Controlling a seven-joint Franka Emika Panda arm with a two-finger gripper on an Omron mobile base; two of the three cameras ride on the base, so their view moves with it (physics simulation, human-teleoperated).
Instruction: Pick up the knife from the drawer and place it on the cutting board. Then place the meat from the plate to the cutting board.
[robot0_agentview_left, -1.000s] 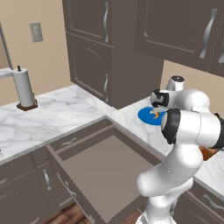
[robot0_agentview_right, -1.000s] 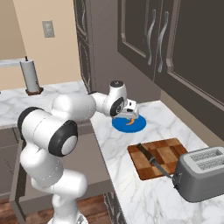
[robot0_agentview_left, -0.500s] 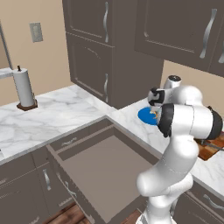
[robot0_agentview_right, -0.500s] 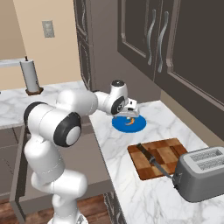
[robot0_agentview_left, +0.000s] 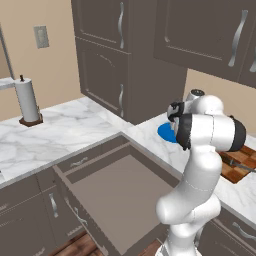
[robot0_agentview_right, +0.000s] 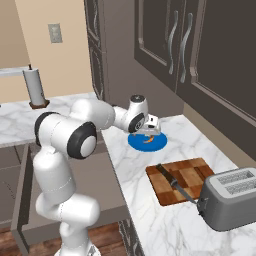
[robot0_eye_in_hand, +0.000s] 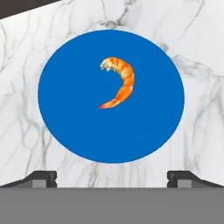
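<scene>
The round blue plate (robot0_eye_in_hand: 87, 131) lies on the marble counter with the orange curved meat (robot0_eye_in_hand: 119, 83) on it, a little above its middle in the hand view. My gripper (robot0_eye_in_hand: 112, 177) hovers over the plate (robot0_agentview_right: 156, 145), open, with nothing between its fingertips (robot0_eye_in_hand: 41, 177). From the right base view the gripper (robot0_agentview_right: 150, 131) sits just above the meat (robot0_agentview_right: 148, 141). The knife (robot0_agentview_right: 172, 181) lies diagonally across the checkered cutting board (robot0_agentview_right: 187, 172). The wide drawer (robot0_agentview_left: 117, 195) stands pulled out, its flat inside bare.
A silver toaster (robot0_agentview_right: 230, 197) stands right beside the cutting board's near end. A paper towel holder (robot0_agentview_left: 27, 102) is on the far left counter. Dark cabinets hang above the counter behind the plate.
The arm's elbow has swung a little to the left and up. The hand has stayed over the plate, open.
</scene>
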